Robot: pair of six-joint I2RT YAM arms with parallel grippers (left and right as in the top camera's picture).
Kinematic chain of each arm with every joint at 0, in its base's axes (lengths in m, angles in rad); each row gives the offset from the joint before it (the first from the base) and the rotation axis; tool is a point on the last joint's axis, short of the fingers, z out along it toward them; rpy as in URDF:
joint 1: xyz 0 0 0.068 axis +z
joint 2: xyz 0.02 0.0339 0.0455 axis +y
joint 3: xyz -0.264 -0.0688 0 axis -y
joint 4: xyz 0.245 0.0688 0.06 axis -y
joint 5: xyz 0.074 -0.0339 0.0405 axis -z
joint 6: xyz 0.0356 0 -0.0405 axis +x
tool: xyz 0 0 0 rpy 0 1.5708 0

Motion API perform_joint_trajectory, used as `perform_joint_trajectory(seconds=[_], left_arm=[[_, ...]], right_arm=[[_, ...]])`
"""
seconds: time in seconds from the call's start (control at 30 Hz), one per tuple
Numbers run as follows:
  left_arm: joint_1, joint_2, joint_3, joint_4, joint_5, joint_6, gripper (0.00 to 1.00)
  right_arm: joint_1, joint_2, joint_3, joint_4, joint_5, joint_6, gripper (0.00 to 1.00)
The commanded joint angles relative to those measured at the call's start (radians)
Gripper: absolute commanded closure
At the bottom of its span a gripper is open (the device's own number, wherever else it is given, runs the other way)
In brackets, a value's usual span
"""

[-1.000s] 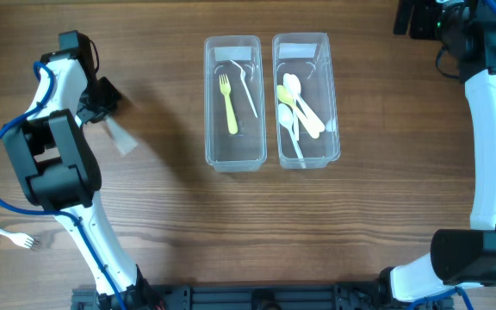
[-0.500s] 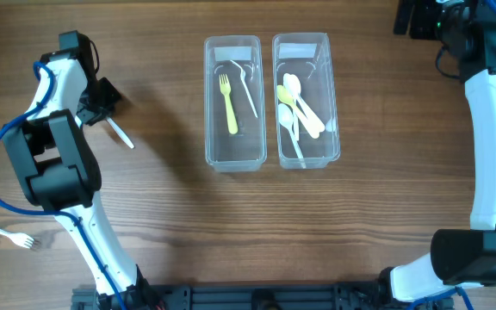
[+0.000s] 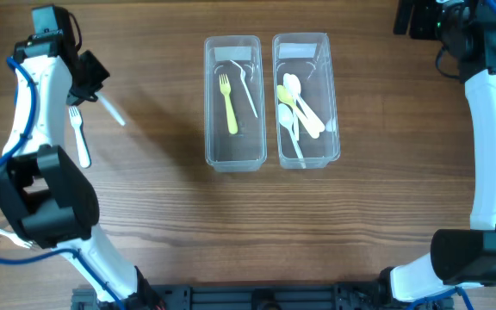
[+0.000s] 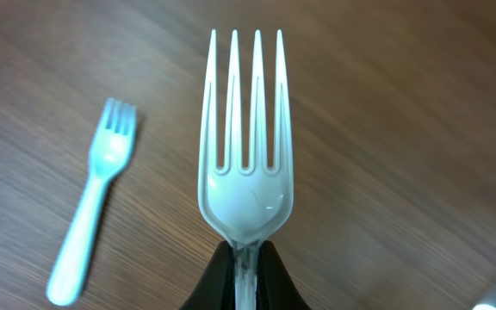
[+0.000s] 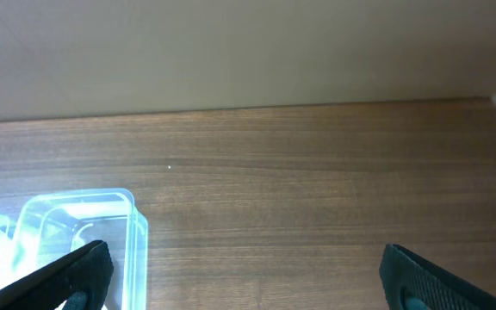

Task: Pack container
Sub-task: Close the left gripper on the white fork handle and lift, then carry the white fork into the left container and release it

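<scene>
white fork (image 4: 244, 164) | pale blue fork (image 4: 93, 215) | yellow fork (image 3: 229, 105) | brown wood-grain table (image 3: 360, 224)

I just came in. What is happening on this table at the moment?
The left gripper holds a white fork by its handle above the table. A smaller fork lies on it nearby. The left container already has forks, the right container has spoons. The right gripper hangs open, holding nothing.

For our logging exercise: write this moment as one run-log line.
left jaws: shut on white fork | right jaws: open, empty | small fork: on table
</scene>
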State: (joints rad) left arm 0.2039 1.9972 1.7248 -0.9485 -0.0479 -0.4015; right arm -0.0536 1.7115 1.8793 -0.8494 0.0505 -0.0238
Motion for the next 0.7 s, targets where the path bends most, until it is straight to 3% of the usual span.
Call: perform_joint_trajectory(seconds=[0.0,0.43,0.67], left_arm=[[-0.082,-0.097,-0.002,0.006,0.089,0.000,0.96],[-0.507,-0.176,-0.003,0.076,0.133,-0.032,0.96],[-0.624,-0.127,-0.005,0.101,0.050,-0.033,0.96]], right_arm=[[-0.003,0.007,-0.003,0.003,0.017,-0.002,0.00],[-0.003,0.007,-0.003,0.003,0.017,-0.002,0.01],[-0.003,0.007,-0.003,0.003,0.017,-0.002,0.01]])
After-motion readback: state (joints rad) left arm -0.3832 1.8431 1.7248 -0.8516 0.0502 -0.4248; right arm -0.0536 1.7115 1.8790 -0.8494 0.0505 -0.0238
